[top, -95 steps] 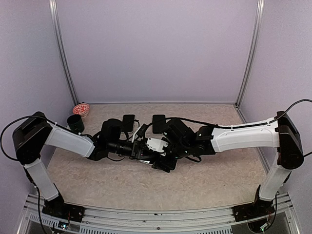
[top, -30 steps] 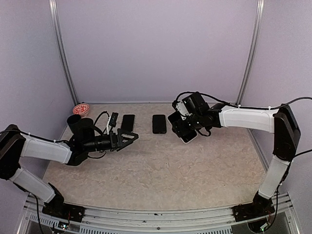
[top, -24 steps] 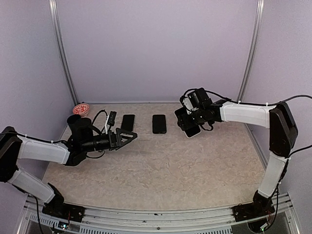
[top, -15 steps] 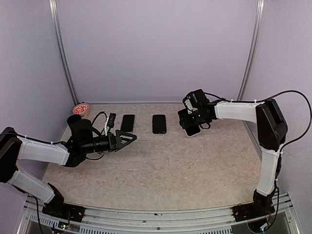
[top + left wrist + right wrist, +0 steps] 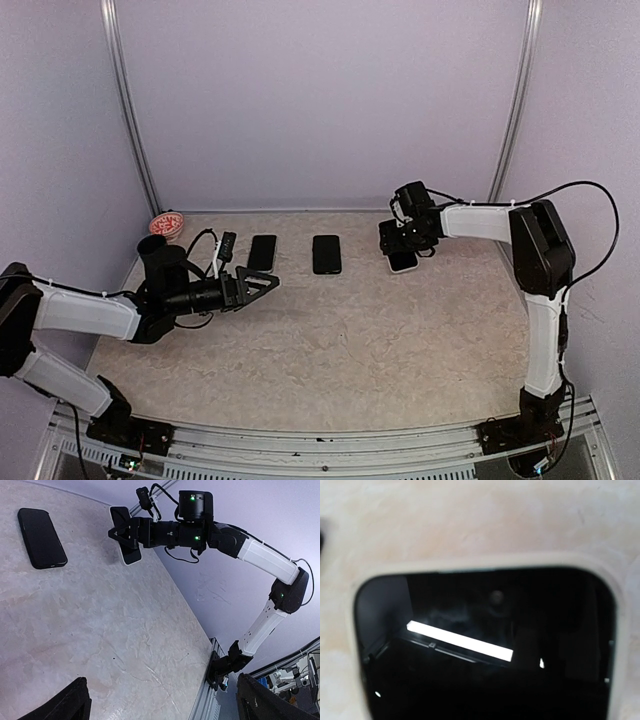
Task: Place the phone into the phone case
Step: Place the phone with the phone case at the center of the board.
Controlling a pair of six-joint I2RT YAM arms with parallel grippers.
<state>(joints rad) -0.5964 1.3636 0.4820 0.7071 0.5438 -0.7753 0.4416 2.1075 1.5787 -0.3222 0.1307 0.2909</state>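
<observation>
A black-screened phone point(image 5: 403, 262) sits inside a white phone case; its pale rim point(image 5: 485, 562) frames the dark screen point(image 5: 485, 670) in the right wrist view. My right gripper point(image 5: 402, 248) is shut across the cased phone's sides, low over the table at the back right. The left wrist view shows the same phone point(image 5: 131, 555) in those fingers, tilted down toward the table. My left gripper point(image 5: 268, 282) hovers open over the left-centre of the table with nothing between its fingers point(image 5: 75, 700).
Two dark phone-shaped slabs lie flat at the back, one point(image 5: 263, 252) left of the other point(image 5: 326, 254); the latter also shows as a slab point(image 5: 42, 537). A black cup point(image 5: 155, 250) and a red bowl point(image 5: 166, 224) stand at the back left. Frame posts line the walls.
The arms met at the table's centre, then parted. Over the last second the right arm stretched toward the back right carrying the cased phone lower; the left gripper drifted slightly left, still open.
</observation>
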